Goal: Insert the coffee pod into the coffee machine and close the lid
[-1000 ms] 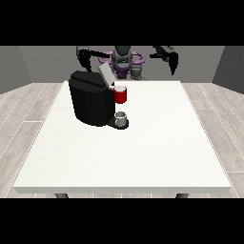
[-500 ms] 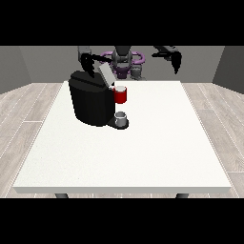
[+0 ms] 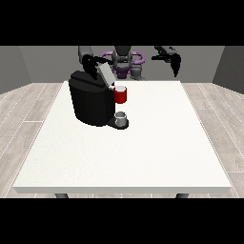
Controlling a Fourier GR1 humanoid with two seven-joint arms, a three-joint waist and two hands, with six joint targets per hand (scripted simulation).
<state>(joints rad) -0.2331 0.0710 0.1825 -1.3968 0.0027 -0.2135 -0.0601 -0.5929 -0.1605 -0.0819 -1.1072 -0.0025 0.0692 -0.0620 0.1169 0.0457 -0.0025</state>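
The black coffee machine (image 3: 90, 102) stands on the white table (image 3: 143, 152), left of the middle. Its grey lid (image 3: 106, 74) is tilted up and open at the top. A red thing at the machine (image 3: 121, 95) sits at its front, above a small grey thing (image 3: 121, 117) on the machine's base. The hand at the view's left (image 3: 89, 64) is right behind the top of the machine, close to the raised lid. The hand at the view's right (image 3: 176, 64) hangs in the air beyond the table's far right edge, fingers pointing down and holding nothing.
The robot's purple and grey torso (image 3: 125, 62) is behind the table's far edge. Wooden floor surrounds the table. The white tabletop stretches to the right of and in front of the machine.
The hand at the view's left came down from higher up to the raised lid. The hand at the view's right stayed about where it was and its fingers still point downward.
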